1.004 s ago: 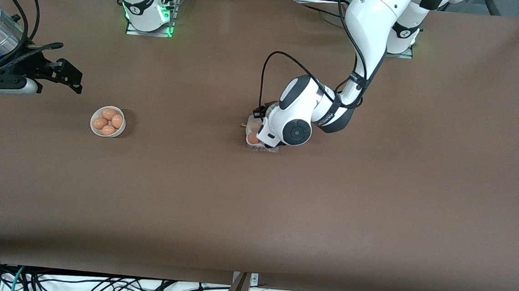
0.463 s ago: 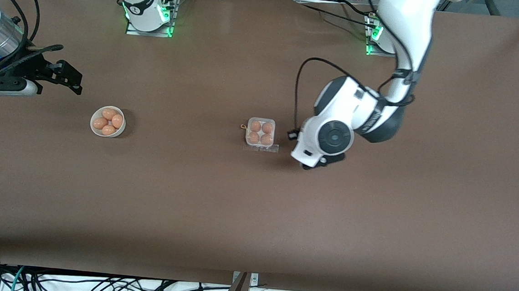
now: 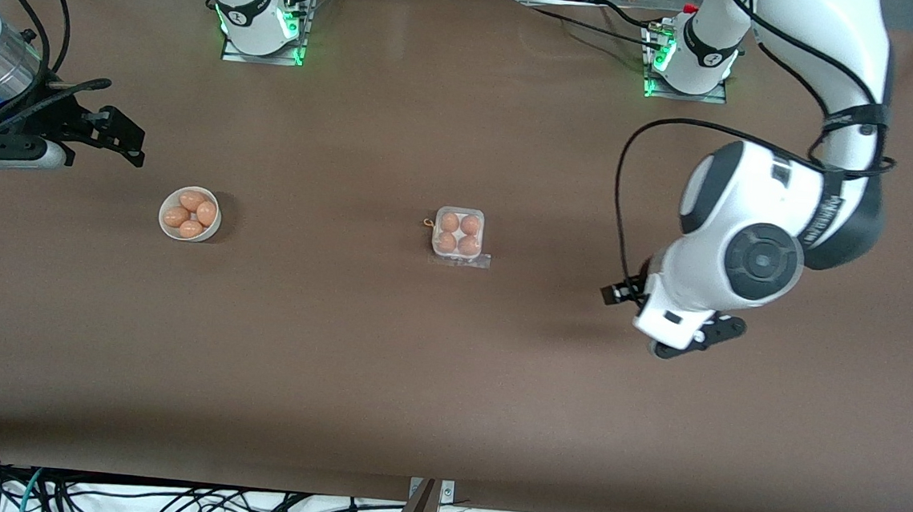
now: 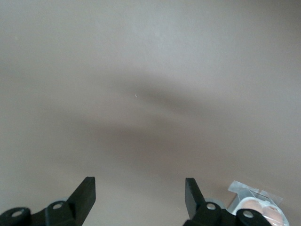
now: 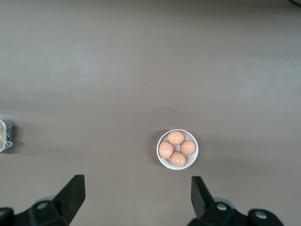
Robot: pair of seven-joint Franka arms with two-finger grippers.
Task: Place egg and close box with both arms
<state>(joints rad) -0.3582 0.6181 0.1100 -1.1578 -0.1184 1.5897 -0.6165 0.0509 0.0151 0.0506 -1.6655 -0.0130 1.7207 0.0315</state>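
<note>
The left gripper (image 3: 687,346) hangs in the air over bare table (image 3: 447,384), toward the left arm's end and well apart from the box (image 3: 458,236). Its two black fingers (image 4: 84,195) stand wide apart with nothing between them; from the left wrist view only brown tabletop fills the gap, with a corner of the box just showing at the frame's edge. The left arm (image 3: 754,245) bends down from its base at the table's far edge.

The box sits about mid-table, roughly halfway between the two ends. Four brown eggs (image 3: 458,234) fill its four cells, and a clear flap lies flat on the table against the side of the box nearest the front camera.

The right gripper (image 3: 115,136) waits up over the right arm's end of the table, close to that edge, fingers spread and empty. Below it, a little nearer the front edge, stands a round white bowl (image 3: 190,214) holding four more eggs.
</note>
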